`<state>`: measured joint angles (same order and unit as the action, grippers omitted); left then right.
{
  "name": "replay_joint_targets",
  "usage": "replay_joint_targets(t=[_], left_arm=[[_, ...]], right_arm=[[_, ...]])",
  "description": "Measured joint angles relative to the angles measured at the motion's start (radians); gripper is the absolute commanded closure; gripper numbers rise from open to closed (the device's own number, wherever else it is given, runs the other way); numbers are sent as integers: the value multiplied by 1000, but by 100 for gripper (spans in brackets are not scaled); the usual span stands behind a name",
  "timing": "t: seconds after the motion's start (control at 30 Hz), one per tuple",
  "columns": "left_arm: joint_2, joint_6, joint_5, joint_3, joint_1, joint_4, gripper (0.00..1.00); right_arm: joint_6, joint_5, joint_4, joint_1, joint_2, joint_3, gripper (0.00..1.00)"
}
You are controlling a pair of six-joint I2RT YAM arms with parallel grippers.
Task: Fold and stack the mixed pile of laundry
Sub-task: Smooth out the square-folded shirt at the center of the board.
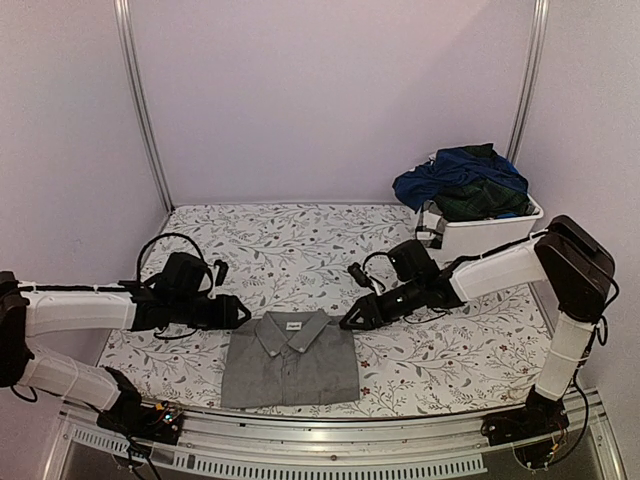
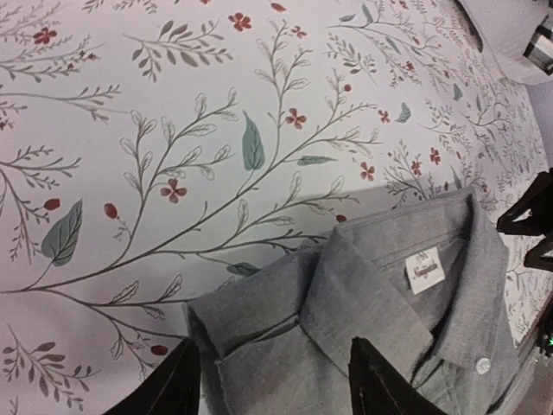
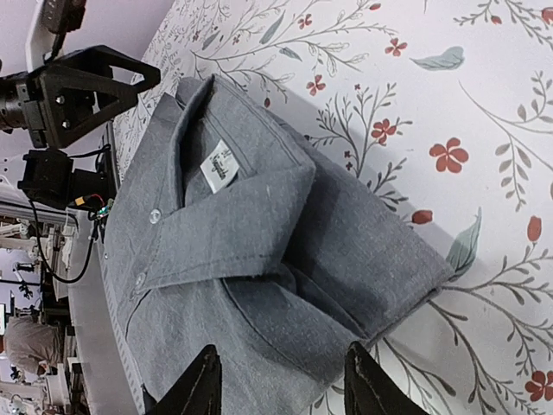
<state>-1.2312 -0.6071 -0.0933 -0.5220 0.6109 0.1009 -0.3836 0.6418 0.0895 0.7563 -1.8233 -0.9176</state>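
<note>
The folded grey shirt [image 1: 290,358], of fine heathered weave with a collar and pale buttons, lies flat at the table's 6 o'clock. Its white neck label [image 2: 424,271] bears script too small to read. The left gripper [image 1: 240,312] at the shirt's 10 o'clock and the right gripper [image 1: 347,320] at its 2 o'clock both stand parted, gripping nothing. At the table's 2 o'clock a white plastic bin [image 1: 490,232] holds a crumpled navy garment [image 1: 450,175] and a green plaid garment [image 1: 480,200].

Table [image 1: 300,240] under floral cloth [image 2: 173,130], 2 things on it.
Folded grey shirt [image 1: 290,360] lies between left gripper [image 1: 240,312] and right gripper [image 1: 348,320], collar end just beside both; white bin [image 1: 490,236] stands beyond the right gripper, well apart.
</note>
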Motion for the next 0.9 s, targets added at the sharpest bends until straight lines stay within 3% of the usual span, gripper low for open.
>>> replay_joint_targets(t=[0.17,0.27,0.37,0.43,0.47,0.8,0.87,0.9], left_arm=[[-50,-40,-50,35,-62,-6,62],[-95,-46,-99,40,-70,-53,79],[-113,-45,-137,45,-74,-90,98],[-112,-50,-149,46,-78,-107,100],[-110,-50,-152,47,-81,-113,100],[40,-48,-108,101,-100,-150,100],[28,-50,-89,104,-104,-155,99],[12,-52,-79,105,-106,-160,96]], right_arm=[[10,13,-6,0,-69,-64,62],[22,32,-31,0,-108,-93,67],[46,55,-53,0,-129,-123,83],[62,69,-71,0,-130,-138,98],[72,75,-82,0,-130,-148,100],[196,9,-148,0,3,-166,98],[216,-25,-153,0,8,-176,77],[216,-39,-155,0,3,-178,71]])
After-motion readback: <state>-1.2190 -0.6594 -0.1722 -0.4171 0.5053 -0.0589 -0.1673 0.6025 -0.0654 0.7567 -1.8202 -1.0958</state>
